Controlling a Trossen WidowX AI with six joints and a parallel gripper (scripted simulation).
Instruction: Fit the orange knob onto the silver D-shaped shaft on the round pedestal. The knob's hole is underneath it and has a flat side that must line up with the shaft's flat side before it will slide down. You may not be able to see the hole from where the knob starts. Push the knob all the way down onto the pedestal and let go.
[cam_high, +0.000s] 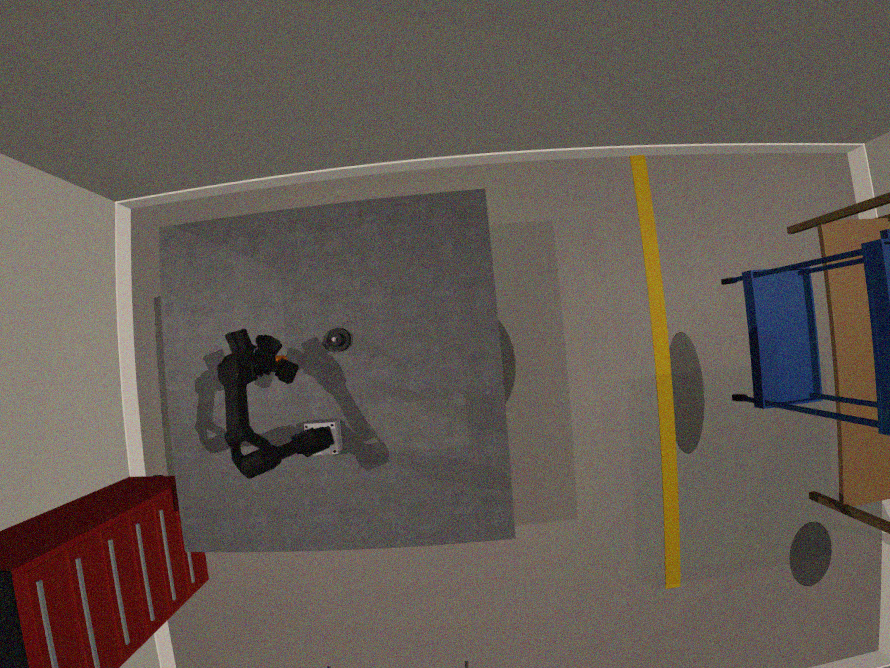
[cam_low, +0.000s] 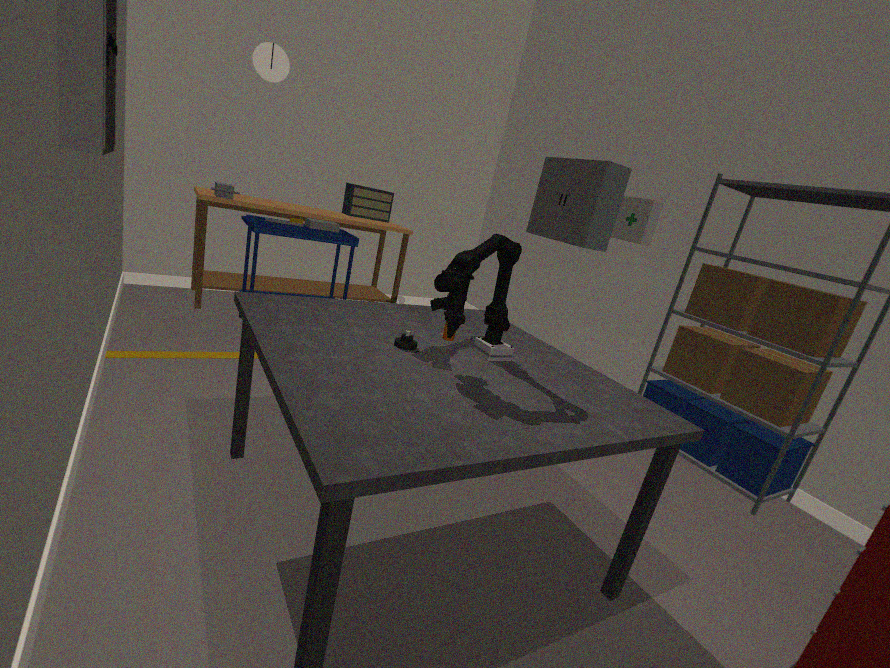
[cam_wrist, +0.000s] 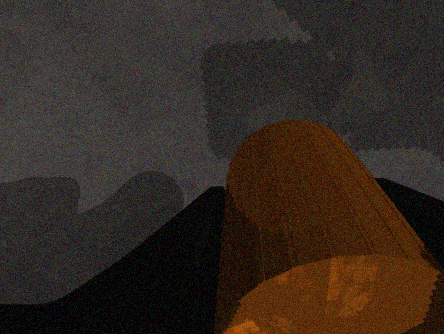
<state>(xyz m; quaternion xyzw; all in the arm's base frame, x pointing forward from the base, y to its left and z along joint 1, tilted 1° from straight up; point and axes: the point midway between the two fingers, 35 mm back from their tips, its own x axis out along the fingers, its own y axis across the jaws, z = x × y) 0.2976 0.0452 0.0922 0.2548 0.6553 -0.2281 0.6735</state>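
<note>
My gripper (cam_high: 276, 361) (cam_low: 450, 325) (cam_wrist: 295, 196) is shut on the orange knob (cam_high: 279, 357) (cam_low: 446, 332) (cam_wrist: 300, 220) and holds it above the table. In the wrist view the ribbed knob fills the lower middle between the dark fingers. Its hole cannot be made out. The dark round pedestal (cam_high: 346, 346) (cam_low: 404, 346) stands on the table with the small silver shaft (cam_high: 334, 338) (cam_low: 408, 333) upright at its centre. In the top view the knob is left of the pedestal and slightly lower in the picture; the two are apart. The shaft's flat side is too small to tell.
The grey table (cam_high: 416, 273) (cam_low: 373, 417) bears the arm's white base plate (cam_high: 335, 447) (cam_low: 501, 351), which lies below the pedestal in the top view. The arm's shadows fall across the table. A red cabinet (cam_high: 107, 568) stands off the table's lower left corner.
</note>
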